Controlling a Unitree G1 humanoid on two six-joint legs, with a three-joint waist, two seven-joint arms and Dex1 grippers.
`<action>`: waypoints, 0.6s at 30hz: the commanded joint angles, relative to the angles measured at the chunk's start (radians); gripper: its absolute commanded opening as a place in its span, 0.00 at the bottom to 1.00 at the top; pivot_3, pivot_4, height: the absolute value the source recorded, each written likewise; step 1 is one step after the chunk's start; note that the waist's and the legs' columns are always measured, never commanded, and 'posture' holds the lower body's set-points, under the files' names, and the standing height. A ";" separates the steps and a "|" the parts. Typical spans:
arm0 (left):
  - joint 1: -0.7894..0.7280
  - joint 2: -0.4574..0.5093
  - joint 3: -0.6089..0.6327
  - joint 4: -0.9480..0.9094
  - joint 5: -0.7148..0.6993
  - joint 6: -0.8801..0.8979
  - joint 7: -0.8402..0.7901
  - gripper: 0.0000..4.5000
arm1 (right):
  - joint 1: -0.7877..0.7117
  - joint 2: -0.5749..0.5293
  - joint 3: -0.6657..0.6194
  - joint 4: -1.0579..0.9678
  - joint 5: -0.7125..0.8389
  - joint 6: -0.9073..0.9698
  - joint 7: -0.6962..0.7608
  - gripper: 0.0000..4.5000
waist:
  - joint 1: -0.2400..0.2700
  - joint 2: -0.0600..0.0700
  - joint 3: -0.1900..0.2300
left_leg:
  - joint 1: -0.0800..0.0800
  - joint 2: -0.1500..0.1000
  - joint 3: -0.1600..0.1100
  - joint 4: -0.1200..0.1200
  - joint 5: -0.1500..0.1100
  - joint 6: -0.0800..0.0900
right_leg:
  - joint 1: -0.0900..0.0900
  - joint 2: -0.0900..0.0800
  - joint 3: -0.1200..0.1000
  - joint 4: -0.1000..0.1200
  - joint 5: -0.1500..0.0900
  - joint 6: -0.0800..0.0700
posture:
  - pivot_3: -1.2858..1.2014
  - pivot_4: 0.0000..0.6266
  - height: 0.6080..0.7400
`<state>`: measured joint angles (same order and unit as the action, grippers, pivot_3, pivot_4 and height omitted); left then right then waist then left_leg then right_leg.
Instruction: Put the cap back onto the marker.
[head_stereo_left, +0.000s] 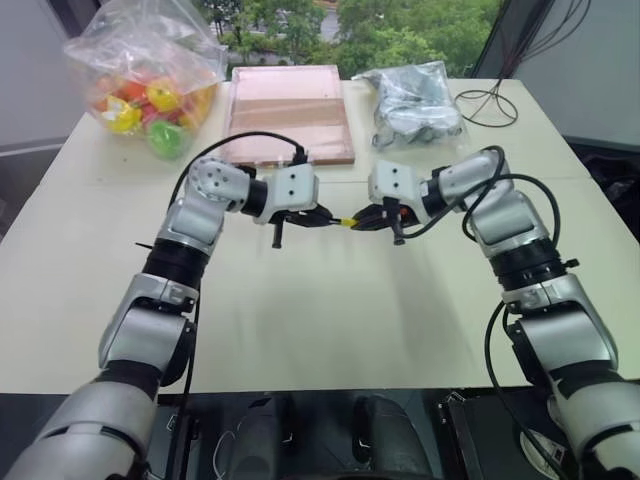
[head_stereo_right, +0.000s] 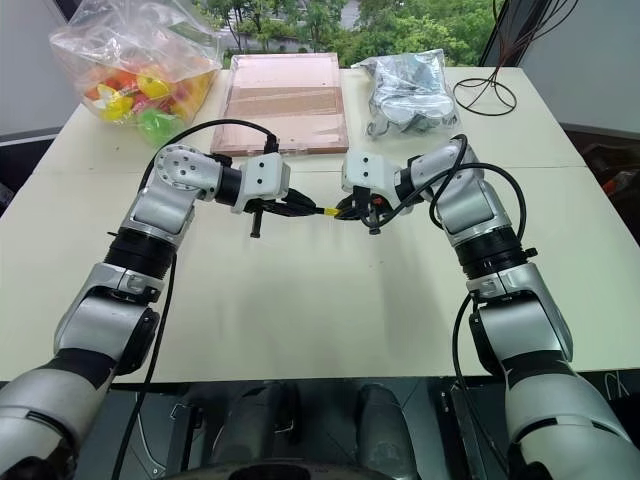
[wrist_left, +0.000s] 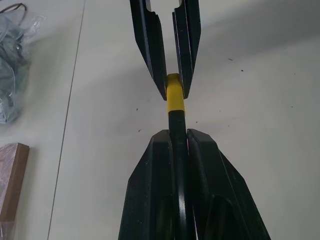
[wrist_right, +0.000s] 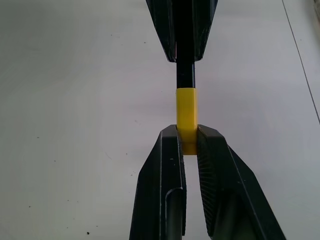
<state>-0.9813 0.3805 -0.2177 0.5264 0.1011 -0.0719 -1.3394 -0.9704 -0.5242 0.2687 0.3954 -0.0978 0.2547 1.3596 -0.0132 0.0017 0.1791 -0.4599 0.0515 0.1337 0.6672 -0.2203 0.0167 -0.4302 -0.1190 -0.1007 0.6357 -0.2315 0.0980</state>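
Note:
Above the middle of the table my two grippers meet tip to tip. My left gripper (head_stereo_left: 322, 217) is shut on the slim black marker (wrist_left: 176, 120), which sticks out past its fingertips toward the right one. My right gripper (head_stereo_left: 364, 220) is shut on the small yellow cap (wrist_right: 186, 107). The cap sits over the marker's end, in line with it. A short stretch of black marker (wrist_right: 185, 75) shows between the cap and the left fingertips. The marker's tip is hidden inside the cap.
A clear bag of coloured toys (head_stereo_left: 150, 85) lies at the far left. A wooden board (head_stereo_left: 288, 112) lies at the far middle, with a bag of grey parts (head_stereo_left: 415, 105) to its right. Black cables (head_stereo_left: 490, 105) coil at the far right corner.

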 joint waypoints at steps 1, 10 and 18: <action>-0.021 -0.057 -0.029 -0.041 -0.046 -0.031 0.010 0.00 | -0.060 0.056 0.000 -0.070 0.057 -0.031 -0.004 0.03 | 0.000 0.000 0.000 | 0.000 0.000 0.000 0.000 0.000 0.000 | 0.000 0.000 0.000 0.000 0.000 0.000 | 0.52 0.24 1.00; -0.047 -0.057 -0.001 0.000 -0.055 -0.062 0.042 0.00 | -0.054 0.027 -0.005 -0.030 0.038 -0.062 -0.019 0.03 | 0.000 0.000 0.000 | 0.000 0.000 0.000 0.000 0.000 0.000 | 0.000 0.000 0.000 0.000 0.000 0.000 | 0.52 0.24 1.00; -0.044 -0.051 -0.001 0.002 -0.058 -0.055 0.037 0.00 | -0.060 0.018 0.012 0.007 0.021 -0.094 -0.015 0.03 | 0.000 0.000 0.000 | 0.000 0.000 0.000 0.000 0.000 0.000 | 0.000 0.000 0.000 0.000 0.000 0.000 | 0.52 0.24 1.00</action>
<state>-0.9838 0.3725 -0.2071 0.5575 0.0967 -0.1042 -1.3019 -0.9801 -0.5324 0.2687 0.4338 -0.0991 0.1963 1.3436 -0.0129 0.0017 0.1791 -0.4599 0.0515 0.1338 0.6672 -0.2203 0.0167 -0.4302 -0.1190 -0.1007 0.6357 -0.2315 0.0980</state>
